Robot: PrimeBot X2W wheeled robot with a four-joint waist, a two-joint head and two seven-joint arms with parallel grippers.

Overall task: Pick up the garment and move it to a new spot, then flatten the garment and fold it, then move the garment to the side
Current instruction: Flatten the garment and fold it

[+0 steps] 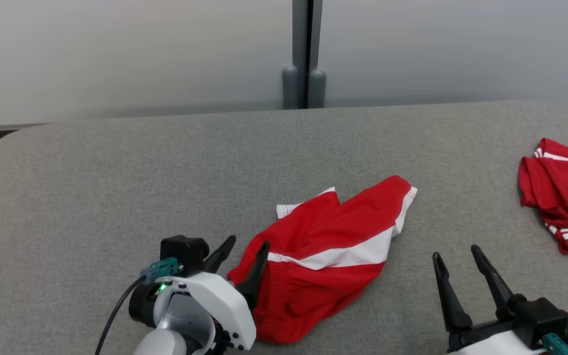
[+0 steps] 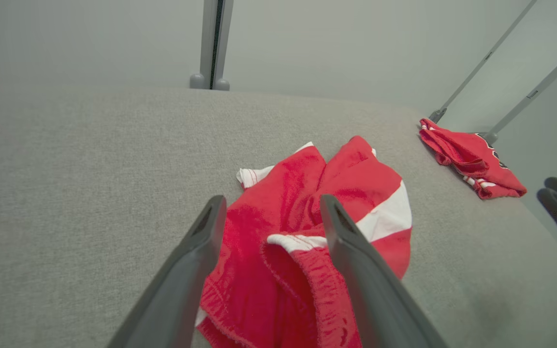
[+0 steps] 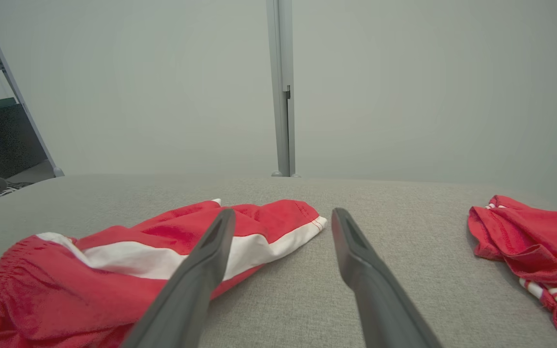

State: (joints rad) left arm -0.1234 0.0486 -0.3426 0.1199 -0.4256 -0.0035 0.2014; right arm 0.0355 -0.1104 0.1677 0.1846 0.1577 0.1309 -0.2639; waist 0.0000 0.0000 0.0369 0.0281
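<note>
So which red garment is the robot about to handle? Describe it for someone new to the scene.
On the grey table, look front and centre, beside the left gripper. The red shorts lie there crumpled, a broad white stripe across them; the other red garment sits bunched near the right edge.

Left claw (image 1: 247, 242) and right claw (image 1: 455, 251) both gape wide, seemingly hovering low.

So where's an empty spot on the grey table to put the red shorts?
Biggest bare patch: the left half of the grey fabric table, from its rounded corner to the crumpled red-and-white shorts. A smaller gap lies between those shorts and the bunched red garment at the right edge. Crowded: the front, by the left gripper and right gripper.
</note>
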